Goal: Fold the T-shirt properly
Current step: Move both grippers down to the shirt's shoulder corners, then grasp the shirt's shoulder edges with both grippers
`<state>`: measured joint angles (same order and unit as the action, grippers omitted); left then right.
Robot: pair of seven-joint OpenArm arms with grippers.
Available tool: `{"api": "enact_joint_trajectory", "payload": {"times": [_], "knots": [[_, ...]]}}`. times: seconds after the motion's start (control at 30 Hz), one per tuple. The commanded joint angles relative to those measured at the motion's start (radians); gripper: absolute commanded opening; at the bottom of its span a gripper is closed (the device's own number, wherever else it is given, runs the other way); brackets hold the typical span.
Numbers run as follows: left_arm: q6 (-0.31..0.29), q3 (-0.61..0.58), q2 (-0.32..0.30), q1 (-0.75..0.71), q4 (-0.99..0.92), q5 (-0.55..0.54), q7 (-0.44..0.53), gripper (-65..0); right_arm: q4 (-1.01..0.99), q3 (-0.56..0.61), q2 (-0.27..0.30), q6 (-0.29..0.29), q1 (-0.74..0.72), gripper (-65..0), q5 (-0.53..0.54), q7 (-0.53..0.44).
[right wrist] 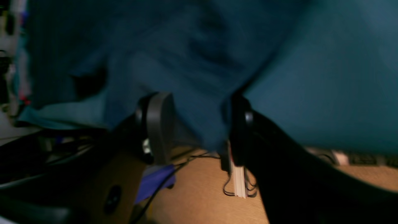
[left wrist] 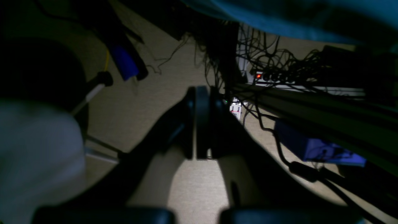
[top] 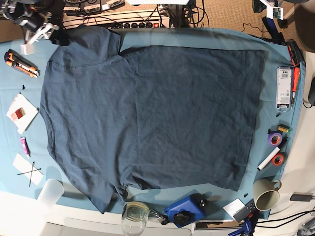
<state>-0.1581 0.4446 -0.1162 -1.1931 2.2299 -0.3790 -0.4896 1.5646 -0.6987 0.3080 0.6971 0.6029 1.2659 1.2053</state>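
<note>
The dark navy T-shirt (top: 157, 113) lies spread flat over most of the teal tablecloth (top: 11, 142); one sleeve (top: 91, 42) stops short of the left edge. In the right wrist view, a dark flap of the T-shirt (right wrist: 192, 77) hangs over the table edge between the fingers of my right gripper (right wrist: 197, 127). Its jaws stand partly apart, so it is open around the cloth. My left gripper (left wrist: 202, 124) is shut on nothing, off the table and facing the floor. The shirt's collar is hidden.
Along the left edge lie a box cutter (top: 20, 64), paper cards (top: 22, 112) and a plastic cup (top: 50, 191). A glass (top: 135, 216), a blue tool (top: 184, 210) and a mug (top: 266, 198) stand at the front. Tape rolls (top: 274, 138) and a handset (top: 284, 87) are on the right. Cables and a power strip (left wrist: 279, 81) lie on the floor.
</note>
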Motion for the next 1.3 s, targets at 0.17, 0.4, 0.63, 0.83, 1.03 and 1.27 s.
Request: {"api": "enact_joint_trajectory", "payload": {"times": [0.17, 0.4, 0.63, 0.83, 1.03, 1.27], "knots": [[-0.003, 0.004, -0.003, -0.014, 0.014, -0.001, 0.033, -65.0, 0.011, 0.003, -0.079, 0.001, 0.01, -36.7, -0.062, -0.005], [0.008, 0.004, -0.003, 0.077, 0.014, 0.011, 0.078, -56.6, 0.011, 0.004, -0.081, 0.001, 0.01, -36.7, -0.063, -0.003], [0.223, 0.004, -0.003, 0.19, 0.019, -0.049, 0.035, -56.4, 0.011, 0.004, -0.08, 0.001, 0.01, -36.7, -0.063, 0.006], [0.127, 0.004, -0.004, 0.277, 0.025, -0.124, -0.08, -62.9, 0.011, 0.004, -0.08, 0.001, 0.01, -36.7, -0.063, 0.012], [0.043, 0.004, -0.035, 0.354, 0.014, -0.139, -0.121, -65.0, 0.011, 0.004, -0.081, 0.001, 0.01, -36.7, -0.063, 0.026], [-0.079, 0.06, -0.113, 0.471, -0.185, -0.25, -0.124, -65.0, 0.011, 0.004, -0.081, 0.001, 0.01, -36.7, -0.063, 0.027]]}}
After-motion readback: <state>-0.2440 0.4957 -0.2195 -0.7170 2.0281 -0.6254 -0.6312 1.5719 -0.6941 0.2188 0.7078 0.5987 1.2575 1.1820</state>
